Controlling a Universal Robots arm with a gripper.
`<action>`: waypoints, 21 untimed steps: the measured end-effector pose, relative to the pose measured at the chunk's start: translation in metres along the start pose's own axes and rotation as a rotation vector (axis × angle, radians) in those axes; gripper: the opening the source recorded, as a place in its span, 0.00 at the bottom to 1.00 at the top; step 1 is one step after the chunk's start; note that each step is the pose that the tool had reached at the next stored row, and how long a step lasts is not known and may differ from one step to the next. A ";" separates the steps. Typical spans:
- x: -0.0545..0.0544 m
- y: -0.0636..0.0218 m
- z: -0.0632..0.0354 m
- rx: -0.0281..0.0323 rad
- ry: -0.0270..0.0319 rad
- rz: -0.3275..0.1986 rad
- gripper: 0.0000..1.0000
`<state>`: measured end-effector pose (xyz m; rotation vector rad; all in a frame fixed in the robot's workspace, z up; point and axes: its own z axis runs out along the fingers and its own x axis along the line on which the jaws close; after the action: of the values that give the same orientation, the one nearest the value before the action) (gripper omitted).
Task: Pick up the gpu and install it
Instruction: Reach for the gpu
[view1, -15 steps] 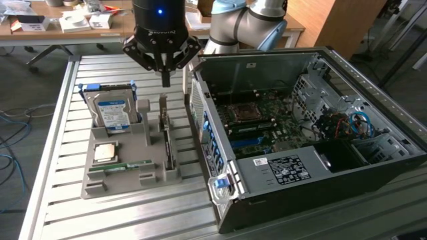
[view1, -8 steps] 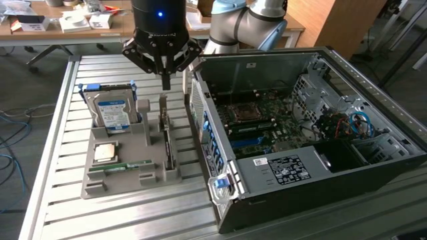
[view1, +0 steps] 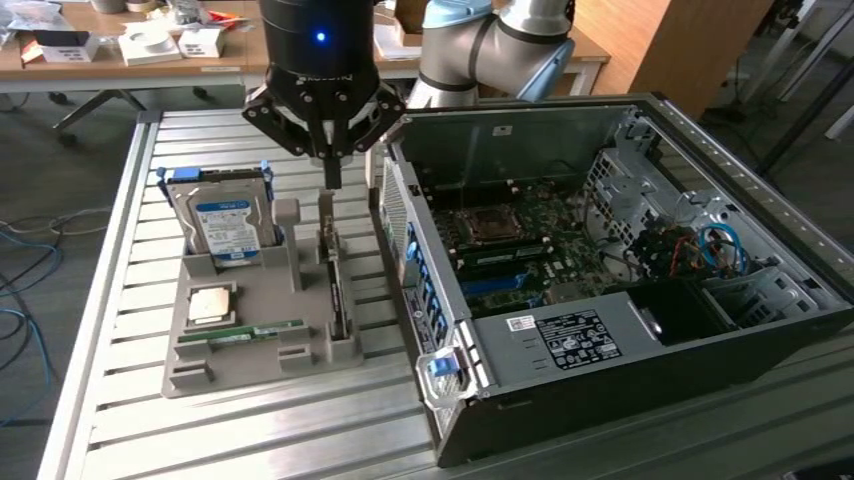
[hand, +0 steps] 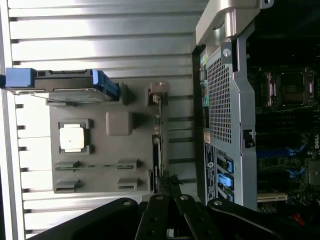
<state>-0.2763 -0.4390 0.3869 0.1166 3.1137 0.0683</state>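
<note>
Exterior view: hand (view1: 331, 180) pressed together, hovering; gpu (view1: 335, 280) just below it, standing on edge in grey holder (view1: 254, 340).

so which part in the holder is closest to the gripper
The graphics card, thin and dark, standing on edge beside the computer case, under the gripper; hard drive, chip and memory stick sit farther off.

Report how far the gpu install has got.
Done: nothing yet; the gpu stands on edge in the grey holder, not in the open computer case. In hand: the claw, shut, hangs over the card's bracket end; contact is unclear. Left: lifting the card and seating it in the case.
</note>
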 end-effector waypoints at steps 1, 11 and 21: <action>0.000 -0.0016 -0.0001 0.0000 0.0000 0.000 0.11; 0.001 -0.0160 -0.0007 0.0000 0.0000 0.000 0.11; 0.004 -0.0208 -0.0006 0.0000 0.0000 0.000 0.11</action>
<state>-0.2814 -0.4594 0.3865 0.1166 3.1137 0.0684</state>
